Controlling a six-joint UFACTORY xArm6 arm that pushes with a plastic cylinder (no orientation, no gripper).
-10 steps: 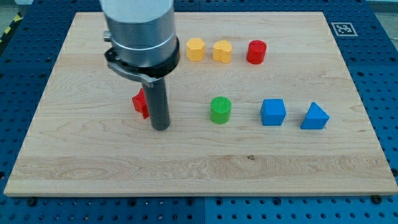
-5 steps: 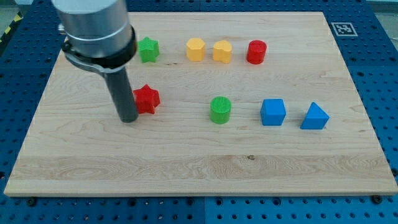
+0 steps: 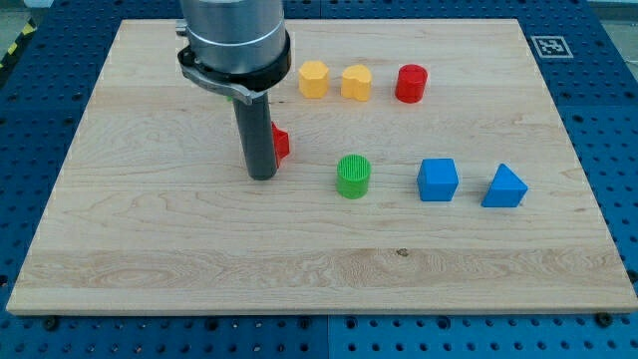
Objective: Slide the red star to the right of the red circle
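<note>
The red star (image 3: 281, 144) lies left of the board's middle, mostly hidden behind my rod; only its right edge shows. My tip (image 3: 261, 177) rests on the board touching the star's lower left side. The red circle (image 3: 411, 84) stands in the upper row, far to the star's upper right. The green star seen earlier is hidden behind the arm.
Two yellow blocks, a hexagon (image 3: 313, 79) and a heart-like one (image 3: 356, 83), stand left of the red circle. A green circle (image 3: 353, 176), a blue cube (image 3: 438, 179) and a blue triangle (image 3: 504, 186) line the middle row. The wooden board (image 3: 319, 269) has an edge all round.
My tip has moved right, still on the star's left, and the red star has slid right and slightly up with it. The arm now covers the green star.
</note>
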